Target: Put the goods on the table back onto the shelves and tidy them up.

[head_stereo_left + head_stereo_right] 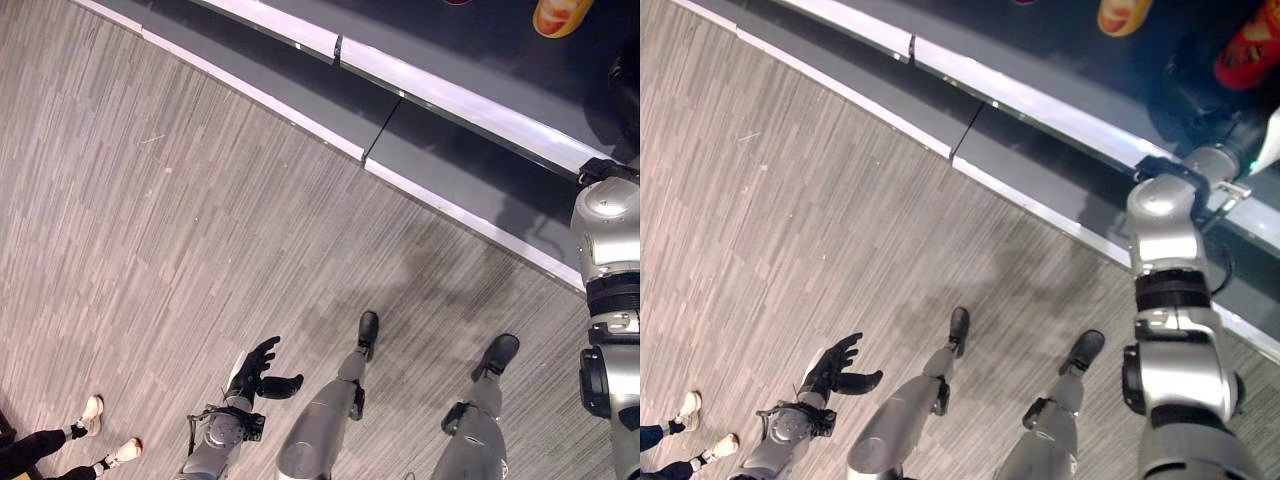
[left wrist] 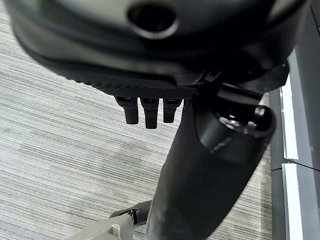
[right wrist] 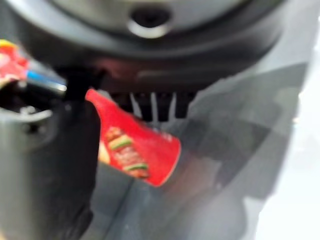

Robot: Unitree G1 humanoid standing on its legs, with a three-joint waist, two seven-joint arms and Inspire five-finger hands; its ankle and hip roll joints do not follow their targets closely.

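The left hand point(image 1: 255, 368) hangs low over the wood-grain floor point(image 1: 150, 230), its fingers point(image 2: 145, 111) relaxed and spread, holding nothing. The right hand point(image 3: 45, 165) reaches up to the dark shelf point(image 1: 1060, 45), thumb and fingers open near a red snack packet point(image 3: 137, 150). An orange packet point(image 1: 1123, 15) lies on the shelf nearby. A person's shoes point(image 1: 108, 432) stand on the floor at the robot's left.

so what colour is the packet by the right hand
Red, with a picture of skewered food; the packet shows best in the right wrist view.
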